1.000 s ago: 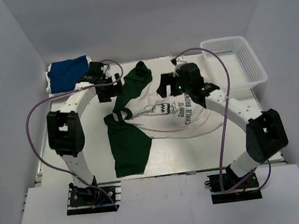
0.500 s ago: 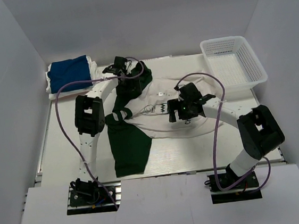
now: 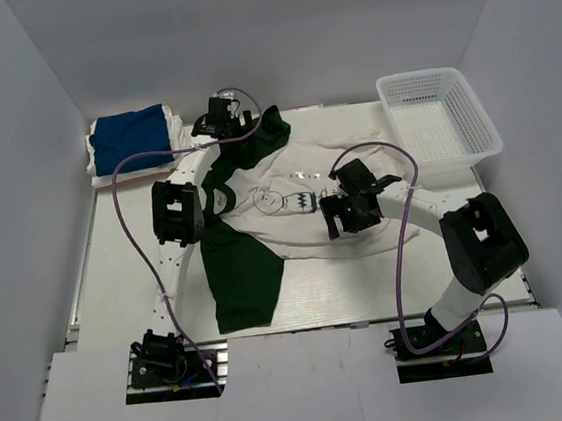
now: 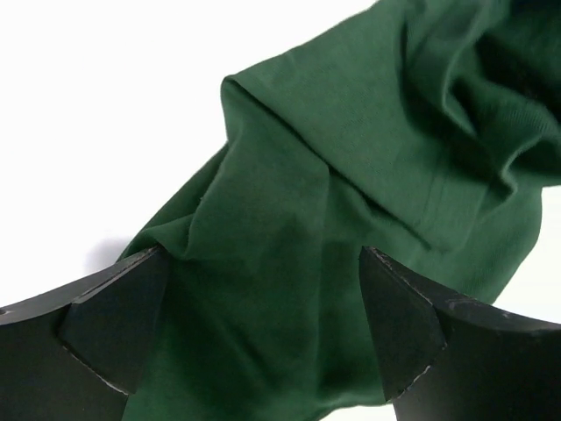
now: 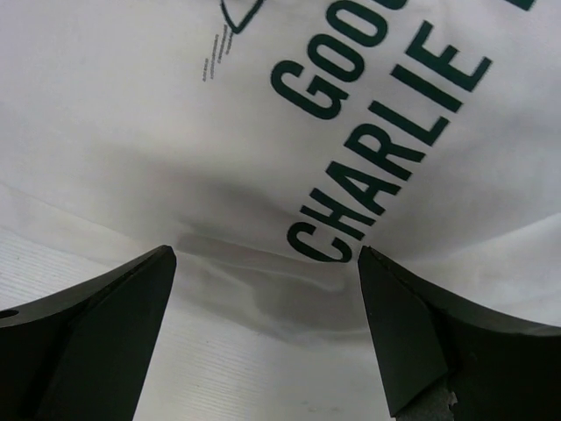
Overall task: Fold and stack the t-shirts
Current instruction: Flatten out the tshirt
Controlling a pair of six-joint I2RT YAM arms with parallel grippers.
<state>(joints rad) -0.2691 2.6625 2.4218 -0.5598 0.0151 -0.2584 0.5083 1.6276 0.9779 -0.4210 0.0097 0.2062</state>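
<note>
Within the last second both arms have swung inward and down onto the loose shirt. The left gripper (image 4: 263, 267) has left the blue shirt (image 3: 130, 136), which sits folded at the far left corner of the table (image 3: 117, 278). It now hangs, jaws wide apart and empty, just over a rumpled fold of a dark green sleeve (image 3: 240, 275) near the far edge. The right gripper (image 5: 266, 263), likewise spread and holding nothing, has dropped toward the near hem of the white shirt (image 3: 299, 237). A two-handed pick looks about to start. The white shirt lies spread mid-table, print up, with one green sleeve trailing crumpled toward the near edge.
</note>
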